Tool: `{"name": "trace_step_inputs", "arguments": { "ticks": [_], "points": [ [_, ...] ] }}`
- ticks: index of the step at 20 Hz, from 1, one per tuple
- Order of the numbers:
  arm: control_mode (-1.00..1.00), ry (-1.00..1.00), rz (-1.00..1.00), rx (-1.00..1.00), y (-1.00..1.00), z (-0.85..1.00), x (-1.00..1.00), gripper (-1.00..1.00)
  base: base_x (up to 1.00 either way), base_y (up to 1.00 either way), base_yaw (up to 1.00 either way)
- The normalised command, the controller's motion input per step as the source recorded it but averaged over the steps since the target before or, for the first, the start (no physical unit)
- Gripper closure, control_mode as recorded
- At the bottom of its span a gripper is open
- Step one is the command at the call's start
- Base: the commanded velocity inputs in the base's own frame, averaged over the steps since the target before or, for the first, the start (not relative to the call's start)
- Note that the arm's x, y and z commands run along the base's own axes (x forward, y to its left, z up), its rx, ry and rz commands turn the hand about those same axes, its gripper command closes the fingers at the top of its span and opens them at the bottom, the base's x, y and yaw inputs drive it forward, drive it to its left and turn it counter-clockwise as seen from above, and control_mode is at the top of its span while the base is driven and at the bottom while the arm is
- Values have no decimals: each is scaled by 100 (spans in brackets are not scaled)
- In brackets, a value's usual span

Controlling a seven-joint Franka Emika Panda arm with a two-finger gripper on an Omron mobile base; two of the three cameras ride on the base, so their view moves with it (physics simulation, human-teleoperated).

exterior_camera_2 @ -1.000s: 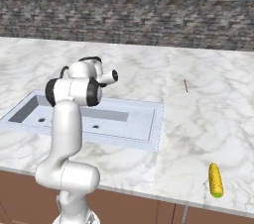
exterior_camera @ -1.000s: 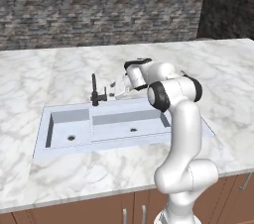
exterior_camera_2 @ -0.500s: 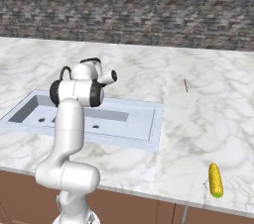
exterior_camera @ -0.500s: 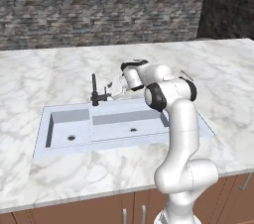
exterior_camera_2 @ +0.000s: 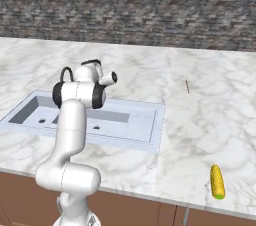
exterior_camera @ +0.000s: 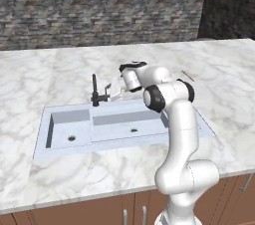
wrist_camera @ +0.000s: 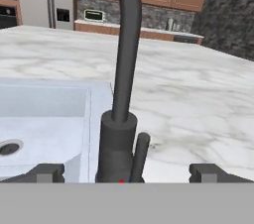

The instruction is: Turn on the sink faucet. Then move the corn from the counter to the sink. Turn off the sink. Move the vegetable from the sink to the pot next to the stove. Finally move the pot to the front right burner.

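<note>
The black sink faucet (exterior_camera: 94, 92) stands at the back rim of the pale blue-grey sink (exterior_camera: 45, 137), between its small and wide basins. My gripper (exterior_camera: 112, 92) reaches in from the right, just beside the faucet. In the hand view the faucet (wrist_camera: 124, 69) rises close in front, with its small lever (wrist_camera: 140, 152) at the base. My gripper (wrist_camera: 126, 173) is open, one fingertip (wrist_camera: 47, 173) on each side of the faucet base, holding nothing. The corn (exterior_camera_2: 217, 181) lies on the counter (exterior_camera_2: 210, 120) near the front edge, far right of the sink (exterior_camera_2: 150, 137).
A thin dark reddish stick (exterior_camera: 188, 75) lies on the counter behind and right of the sink. A stone wall (exterior_camera: 99, 5) backs the counter. Brown cabinet fronts (exterior_camera_2: 125, 210) run below the counter edge. The small basin's drain (wrist_camera: 7, 147) lies to the left of the faucet.
The hand has moved slightly left and down, closer to the faucet. The jaws have stayed wide open. The corn has not moved.
</note>
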Motion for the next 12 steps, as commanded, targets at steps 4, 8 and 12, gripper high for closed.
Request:
{"name": "trace_step_inputs", "arguments": {
  "ticks": [4,8,12],
  "points": [
    [-100,0,0,0,15,-7,14,-100,0,0,0],
    [-100,1,0,0,19,-6,16,-100,0,0,0],
    [-100,1,0,0,19,-6,10,-100,0,0,0]
  ]
}}
